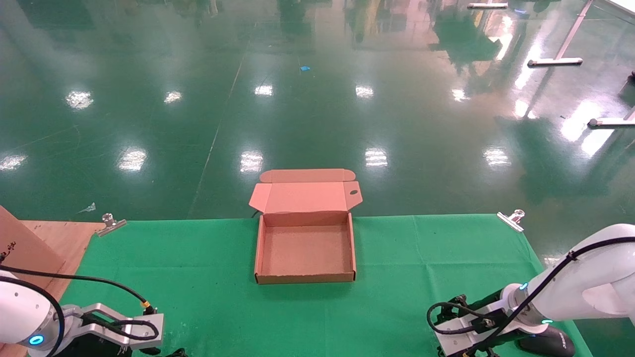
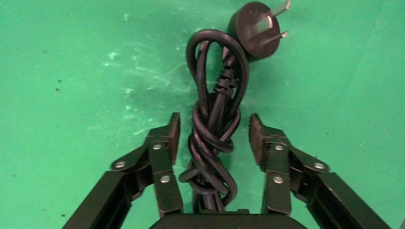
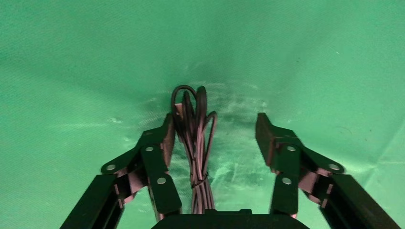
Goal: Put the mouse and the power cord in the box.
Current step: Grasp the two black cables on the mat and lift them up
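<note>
Two grippers: both low over the green cloth [image 1: 198,277] at the near edge of the table, on the robot's side of the box [image 1: 305,250], which serves as landmark.
Left gripper [image 2: 212,136]: nearer than the box and well to its left; jaws spread wide, with one pad on each side of the bundle and neither pad touching it.
Power cord [image 2: 213,129]: lying on the cloth between the left jaws, a thick black bundle knotted on itself, its round plug [image 2: 256,29] beyond the fingertips.
Right gripper [image 3: 215,136]: nearer than the box and well to its right; jaws also apart, gripping nothing.
Mouse cable [image 3: 195,138]: a thin tied bundle lying on the cloth between the right jaws, close against one pad, clear of the other.
Mouse [image 1: 545,341]: its black body shows in the head view just beside the right wrist, on the cloth, well apart from the box.
Box: in the middle of the cloth at the far edge, lid hinged back and standing open, interior bare cardboard.
Done so far: nothing is in the box; both items rest on the cloth.
Left to do: judged from this, closing on each item, lifting, carrying to the box and releasing inside.
Clips [image 1: 512,219]: metal clamps hold the cloth's far corners, either side of the box.
</note>
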Controlling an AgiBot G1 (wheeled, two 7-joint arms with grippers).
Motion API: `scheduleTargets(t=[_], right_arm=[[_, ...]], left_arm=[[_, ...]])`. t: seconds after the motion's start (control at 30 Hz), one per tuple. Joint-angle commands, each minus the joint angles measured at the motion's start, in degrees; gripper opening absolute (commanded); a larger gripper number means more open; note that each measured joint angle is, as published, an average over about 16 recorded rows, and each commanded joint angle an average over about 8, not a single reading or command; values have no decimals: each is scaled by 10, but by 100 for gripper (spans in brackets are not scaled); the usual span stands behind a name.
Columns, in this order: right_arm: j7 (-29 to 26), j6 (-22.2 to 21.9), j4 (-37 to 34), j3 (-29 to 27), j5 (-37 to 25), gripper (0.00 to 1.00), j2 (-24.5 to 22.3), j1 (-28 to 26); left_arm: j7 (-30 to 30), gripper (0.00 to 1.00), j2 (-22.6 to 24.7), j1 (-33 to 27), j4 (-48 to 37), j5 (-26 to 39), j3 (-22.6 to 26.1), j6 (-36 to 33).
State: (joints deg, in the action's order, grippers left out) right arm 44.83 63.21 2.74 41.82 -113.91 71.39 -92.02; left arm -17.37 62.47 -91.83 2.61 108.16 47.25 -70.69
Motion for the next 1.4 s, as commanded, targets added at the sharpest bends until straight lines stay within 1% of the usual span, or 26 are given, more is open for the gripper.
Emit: scheduleTargets(t=[0.03,0.3,0.47,0.63,0.73,0.9,1.1,1.27,1.4], right_arm=[[3,0,-4,0,0,0,1,0],[9,3,-12,-2,3,0,5,-7],[11,13,-15,-3,5,0,5,-17],[13,31,-13,-6,9,0,2,-39],[15,47,-9,-9,13,0,-1,-62],[14,81,4,-16,23,0,-4,-117],[-1,119,25,-25,36,0,12,-187],[-24,128,48,-30,45,0,45,-229],[-54,123,90,-28,56,0,66,-241]], left_arm=[[-2,0,1,1,-3,1,0,1],[-10,0,0,-7,-9,-2,-1,-1],[-17,0,-2,-28,-4,0,0,-14],[-24,0,-2,-55,3,5,3,-30],[-27,0,-1,-77,11,7,4,-42],[-32,0,7,-124,31,10,7,-61],[-29,0,31,-190,57,7,3,-71],[-34,0,67,-232,70,0,-3,-59],[-42,0,101,-256,66,-2,-6,-25]])
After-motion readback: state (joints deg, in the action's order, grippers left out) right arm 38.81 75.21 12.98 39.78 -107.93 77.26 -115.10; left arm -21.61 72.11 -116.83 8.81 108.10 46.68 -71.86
